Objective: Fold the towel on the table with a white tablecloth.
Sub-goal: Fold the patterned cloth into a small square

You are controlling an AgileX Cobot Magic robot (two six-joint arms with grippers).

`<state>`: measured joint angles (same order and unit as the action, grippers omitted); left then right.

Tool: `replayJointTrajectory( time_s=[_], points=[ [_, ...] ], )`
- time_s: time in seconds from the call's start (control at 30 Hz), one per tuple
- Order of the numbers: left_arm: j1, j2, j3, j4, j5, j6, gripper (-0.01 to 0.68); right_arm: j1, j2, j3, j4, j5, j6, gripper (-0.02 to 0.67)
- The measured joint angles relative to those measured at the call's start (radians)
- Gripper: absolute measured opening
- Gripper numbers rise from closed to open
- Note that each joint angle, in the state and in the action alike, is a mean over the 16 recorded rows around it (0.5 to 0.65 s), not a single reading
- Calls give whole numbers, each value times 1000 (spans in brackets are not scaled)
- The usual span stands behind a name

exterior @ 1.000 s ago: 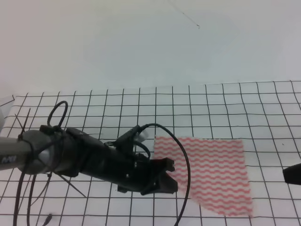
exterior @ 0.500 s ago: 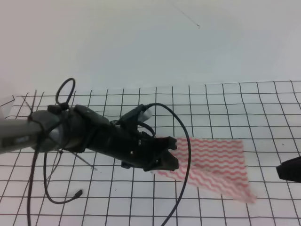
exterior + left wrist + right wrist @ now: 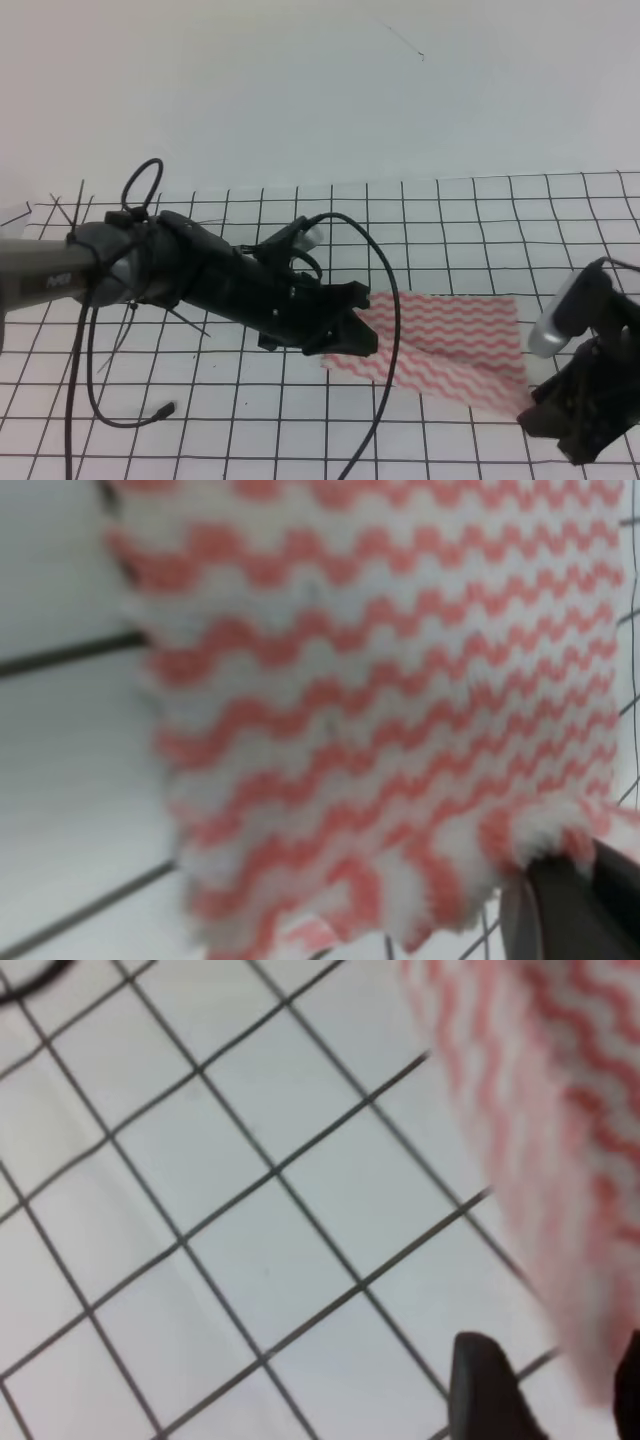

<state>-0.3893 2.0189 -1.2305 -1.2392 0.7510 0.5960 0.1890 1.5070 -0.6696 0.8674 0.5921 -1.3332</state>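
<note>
Left hand (image 3: pixel 345 335) clamps the towel (image 3: pixel 450 340) by its left edge; right hand (image 3: pixel 560 420) seemingly apart just beside its right corner.

Broad flat desk (image 3: pixel 470 215) draped in white cloth, printed all over with a grid of thin black lines, filling the lower half of the high view beneath a plain pale wall. Lying on it right of centre, a thin rectangular towel (image 3: pixel 450 345) with pink-red and white wavy zigzag stripes, spanning a few grid squares. Far edge flat against the cloth; near-left corner raised off the surface, near-right corner blurred. Seen close from the left wrist, same striped towel (image 3: pixel 370 710) with fuzzy edges over gridded cloth. From the right wrist, bare grid squares (image 3: pixel 230 1230) with the towel's blurred edge (image 3: pixel 560 1130) at upper right.
</note>
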Motion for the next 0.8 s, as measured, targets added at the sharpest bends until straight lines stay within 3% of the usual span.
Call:
replayJointTrajectory(
  time_s=[0.47,0.8],
  points=[
    [37,0,0,12,43,0,0,53,72,-52,-5,-121,-70,285],
    [37,0,0,12,64,0,0,69,82,-192,-126,-111,-125,290]
  ],
)
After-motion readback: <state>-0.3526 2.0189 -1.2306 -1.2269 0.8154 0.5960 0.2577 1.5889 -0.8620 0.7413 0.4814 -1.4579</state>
